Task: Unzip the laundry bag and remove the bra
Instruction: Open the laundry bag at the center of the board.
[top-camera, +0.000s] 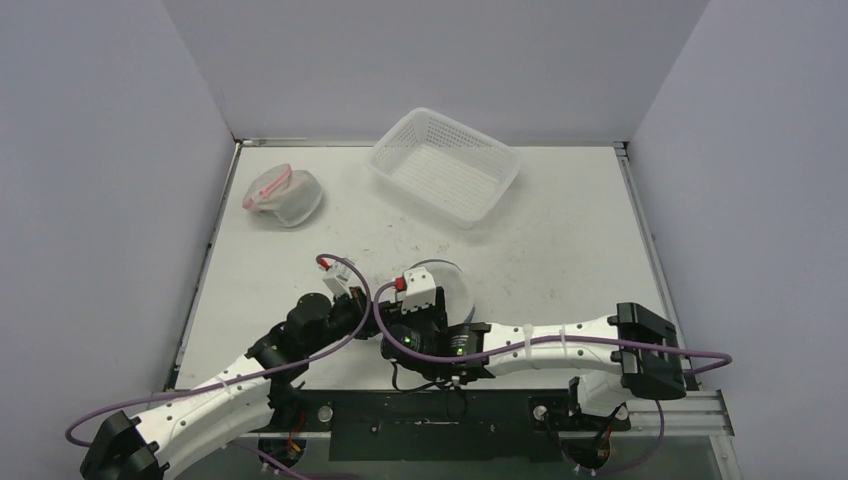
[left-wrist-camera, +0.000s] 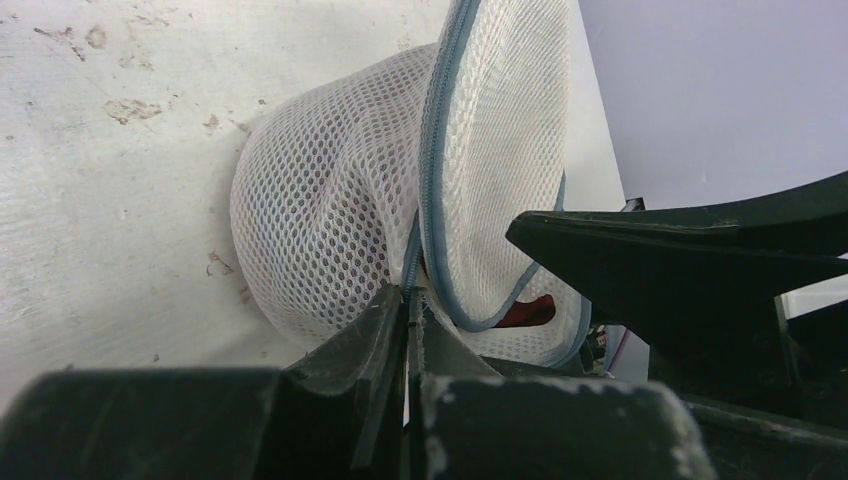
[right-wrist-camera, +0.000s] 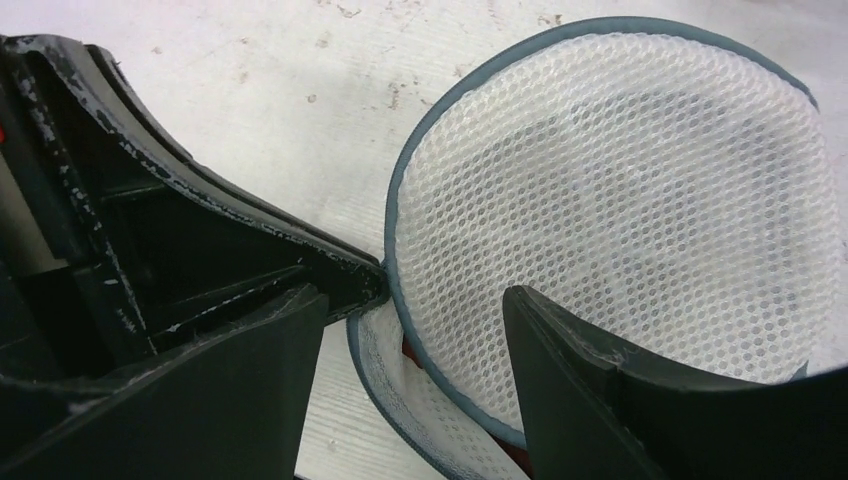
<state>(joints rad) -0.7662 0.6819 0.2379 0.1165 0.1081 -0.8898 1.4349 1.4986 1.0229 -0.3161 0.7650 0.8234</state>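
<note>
So nearest the bases, the left gripper (left-wrist-camera: 408, 300) is clamped right shut on the zip seam of the round white mesh laundry bag with the grey-blue zipper trim (left-wrist-camera: 320, 210), holding the seam up above the scuffed white table (top-camera: 560, 250). Can't tell if it has the pull tab itself or just the tape.

The right gripper (right-wrist-camera: 412, 300) sits just beside it, jaws wide apart and nothing in them. It has one finger either side of the rim of the bag's round mesh lid flap (right-wrist-camera: 620, 200), which stands up off the body. The flap gapes, so the zip looks mostly undone to me.

The bit that matters: the red bra (left-wrist-camera: 525, 313) pokes out in the gap under that flap, just below and ahead of the right claw, touching neither finger. The gap follows the curved zip line, so I reckon the right arm, free and closest, has to dip under the flap rather than close on the mesh.

Further back, well apart, there's a translucent white perforated plastic basket (top-camera: 445, 165), and a second small white mesh bag with pink trim (top-camera: 283, 196) at the far left.
</note>
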